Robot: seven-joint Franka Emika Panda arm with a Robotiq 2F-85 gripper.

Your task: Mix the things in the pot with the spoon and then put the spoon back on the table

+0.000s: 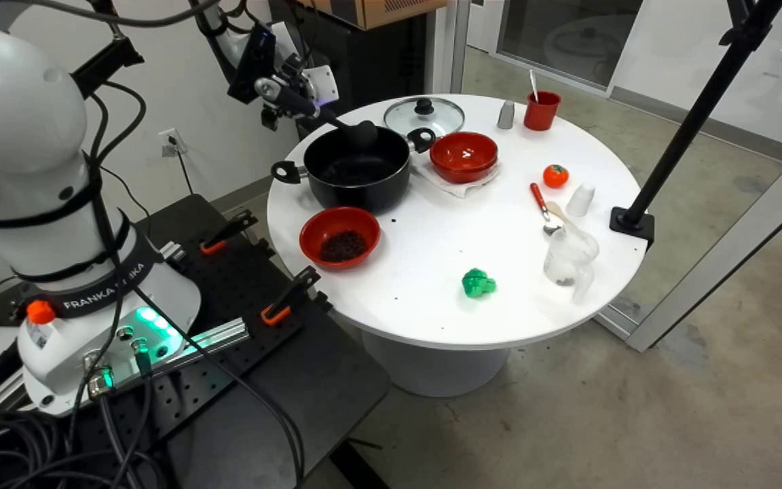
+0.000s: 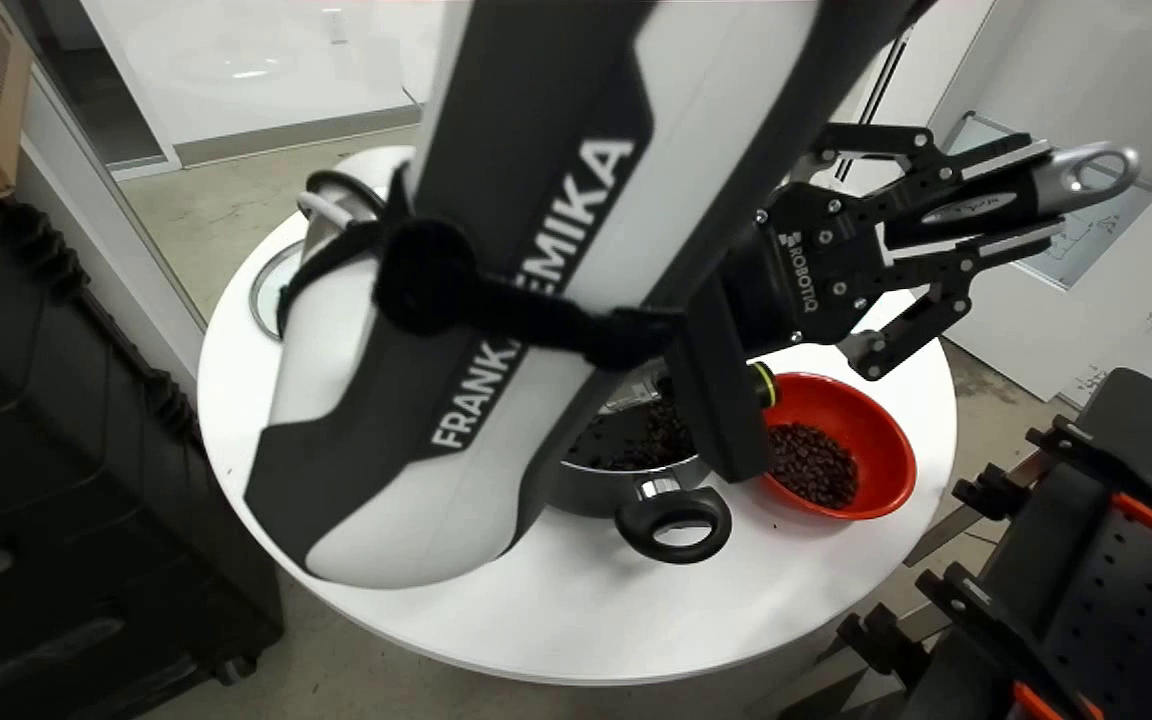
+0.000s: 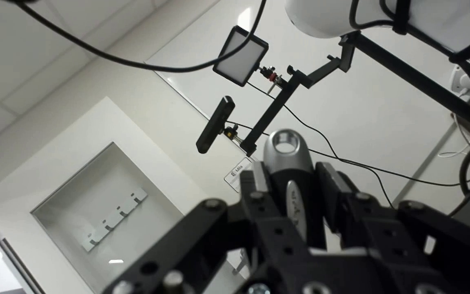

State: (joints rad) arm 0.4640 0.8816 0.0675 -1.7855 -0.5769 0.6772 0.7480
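The pincer (image 2: 1048, 190) is closed on the black handle of the spoon (image 2: 1006, 203), its jaws parted only by the handle's thickness, one finger along each flank; in the wrist view the silver end, pierced with a hole, juts past the fingertips. The pincer hangs higher than the rim of the pot (image 1: 364, 197) and off to one side, tilted so that its fingers point slightly upward and away from the pot. In an exterior view the arm (image 2: 496, 300) slants across in front of the pot, a long lettered section hiding much of it. The spoon's long axis runs along the fingers: the silver end points up and away from the pot, while the shaft slopes down toward it, ending in an oval head (image 1: 362, 136) that overlaps the pot's mouth; whether the head touches anything inside, I cannot tell. Dark bean-like bits (image 2: 646, 435) lie in the pot, which stands upright on the bench (image 1: 425, 265). Just beside the pot, toward the robot's base (image 1: 113, 353), a red bowl (image 1: 337, 221) holds similar bits. Near the pot elsewhere are nested red bowls (image 1: 476, 149) on a white cloth (image 1: 459, 187) and a glass lid (image 1: 433, 119); well apart from it, a green broccoli piece (image 1: 477, 283) and a tomato (image 1: 555, 176).
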